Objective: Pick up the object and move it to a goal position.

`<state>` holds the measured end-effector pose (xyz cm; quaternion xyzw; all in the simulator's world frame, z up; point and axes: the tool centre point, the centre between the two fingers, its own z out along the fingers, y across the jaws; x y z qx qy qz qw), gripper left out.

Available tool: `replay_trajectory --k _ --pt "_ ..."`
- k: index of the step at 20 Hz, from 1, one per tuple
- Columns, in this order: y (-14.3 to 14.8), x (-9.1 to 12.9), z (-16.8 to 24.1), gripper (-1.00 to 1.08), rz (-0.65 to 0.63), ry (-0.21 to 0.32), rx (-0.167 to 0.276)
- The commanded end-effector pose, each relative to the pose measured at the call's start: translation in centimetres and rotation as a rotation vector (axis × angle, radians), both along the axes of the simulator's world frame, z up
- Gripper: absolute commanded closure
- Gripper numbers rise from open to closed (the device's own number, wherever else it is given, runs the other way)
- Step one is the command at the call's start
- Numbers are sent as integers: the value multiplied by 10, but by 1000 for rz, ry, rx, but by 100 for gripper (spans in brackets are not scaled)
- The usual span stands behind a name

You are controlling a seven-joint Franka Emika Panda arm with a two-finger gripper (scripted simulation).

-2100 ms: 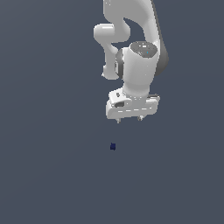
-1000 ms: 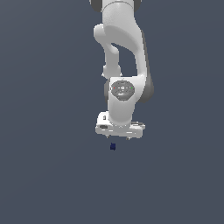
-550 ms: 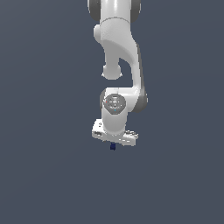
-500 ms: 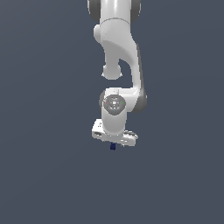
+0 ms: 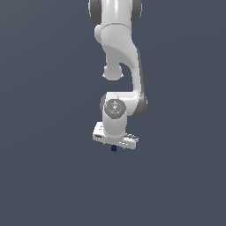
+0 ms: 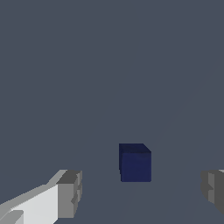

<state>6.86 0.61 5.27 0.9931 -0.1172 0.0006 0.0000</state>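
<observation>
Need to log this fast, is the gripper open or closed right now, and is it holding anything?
Gripper: open, holding nothing; the small dark navy-blue cube sits between its grey fingertips, with a gap on either side.

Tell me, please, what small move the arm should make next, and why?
Probably lower the open pincer further, down around the cube. In the wrist view the cube sits between the two fingertips with clear gaps on both sides, and the exterior view shows the pincer still a little above it.
</observation>
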Motion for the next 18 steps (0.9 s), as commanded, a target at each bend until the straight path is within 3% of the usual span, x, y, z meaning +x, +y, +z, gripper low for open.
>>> replay_trajectory --k 1,11,12,18 --pt "0 -1 -12 -92 -1 1 0" --pt "0 0 -39 -92 -3 1 0" --pt "0 0 -39 108 -3 1 0" --pt "0 0 -39 108 -3 1 0"
